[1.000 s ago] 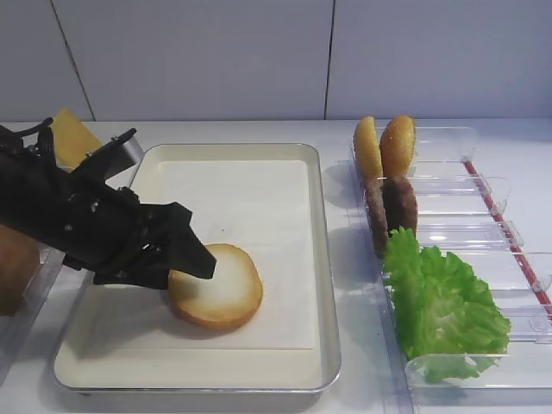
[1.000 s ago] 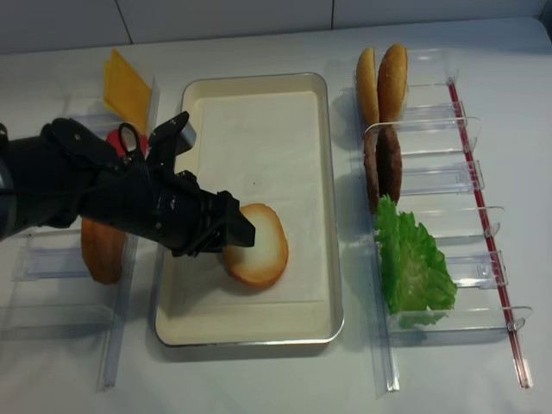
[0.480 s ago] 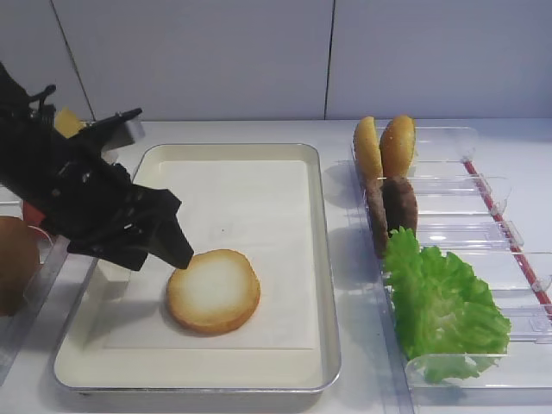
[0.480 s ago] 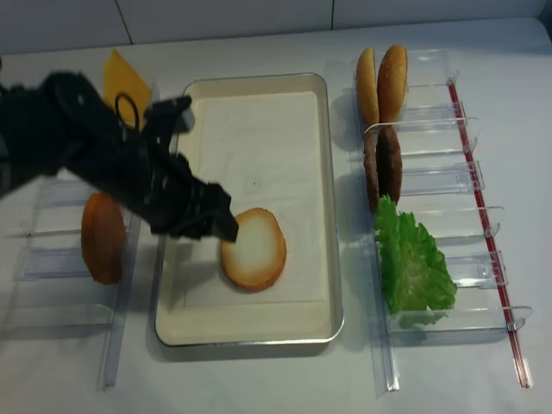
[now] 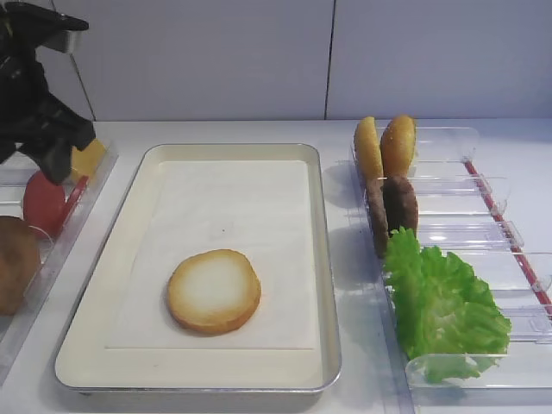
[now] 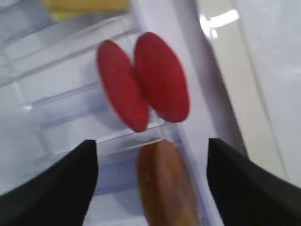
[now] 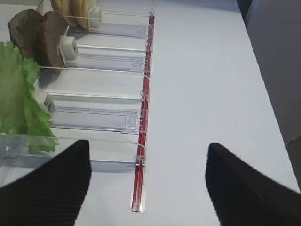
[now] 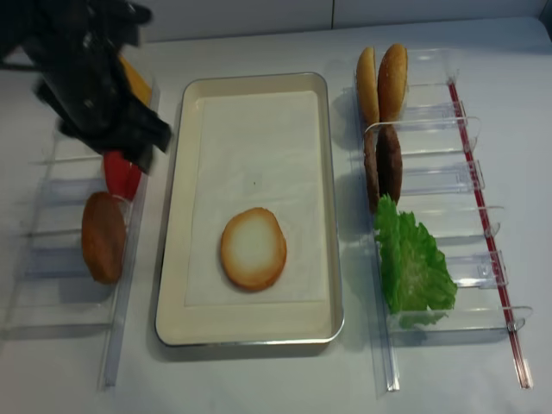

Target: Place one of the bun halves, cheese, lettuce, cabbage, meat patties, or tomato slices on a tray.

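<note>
Round toasted bun half (image 5: 214,290), lying alone on the cream metal-rimmed tray (image 5: 321,259), looks light, soft, best pinched at its golden edge; left gripper (image 6: 150,183) fingers spread wide, empty, as are the right's (image 7: 148,188).

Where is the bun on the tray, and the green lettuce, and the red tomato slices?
bun half (image 5: 214,291): exterior high view, middle of its whitish cut face.
lettuce (image 5: 444,309): exterior high view, middle of the frilly leaf.
tomato slices (image 6: 162,83): left wrist view, face of the right-hand slice.

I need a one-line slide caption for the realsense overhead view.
Bun half lies cut face up on the tray; left tool hovers open above the tomato slices.
</note>
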{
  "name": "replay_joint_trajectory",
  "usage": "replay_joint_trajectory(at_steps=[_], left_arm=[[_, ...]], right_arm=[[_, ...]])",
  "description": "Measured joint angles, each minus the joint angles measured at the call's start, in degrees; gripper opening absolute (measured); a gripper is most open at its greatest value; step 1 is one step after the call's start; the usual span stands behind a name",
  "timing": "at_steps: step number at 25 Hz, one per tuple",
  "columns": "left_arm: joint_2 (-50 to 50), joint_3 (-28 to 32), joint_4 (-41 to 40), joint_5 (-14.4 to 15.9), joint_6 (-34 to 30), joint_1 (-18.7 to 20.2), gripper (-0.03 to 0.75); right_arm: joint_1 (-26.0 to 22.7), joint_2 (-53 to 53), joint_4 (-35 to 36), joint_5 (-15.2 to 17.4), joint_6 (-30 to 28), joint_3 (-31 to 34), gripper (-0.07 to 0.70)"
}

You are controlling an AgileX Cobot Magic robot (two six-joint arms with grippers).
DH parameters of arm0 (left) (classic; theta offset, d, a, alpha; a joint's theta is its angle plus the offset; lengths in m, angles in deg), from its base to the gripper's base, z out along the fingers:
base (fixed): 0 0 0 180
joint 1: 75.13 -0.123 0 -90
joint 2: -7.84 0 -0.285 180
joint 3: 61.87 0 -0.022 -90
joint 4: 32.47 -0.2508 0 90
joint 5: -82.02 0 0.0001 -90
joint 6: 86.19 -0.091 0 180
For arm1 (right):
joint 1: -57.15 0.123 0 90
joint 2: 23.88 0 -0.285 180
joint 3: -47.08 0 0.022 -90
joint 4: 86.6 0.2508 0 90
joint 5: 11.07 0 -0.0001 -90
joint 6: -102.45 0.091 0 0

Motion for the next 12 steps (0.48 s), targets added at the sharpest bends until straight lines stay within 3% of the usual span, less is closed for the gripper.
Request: replay_joint_trajectory(at_steps=[6,12], left_arm=[[6.1,-0.3,-0.8,0.7,1.6,0.0,0.477],[20.8,3.2,3.0,1.0,1.4,0.0,0.473]], right_arm=[[0.0,0.0,0.0,0.0,0.0,0.0,0.521],[0.0,0.0,0.0,0.0,0.0,0.0,0.521]])
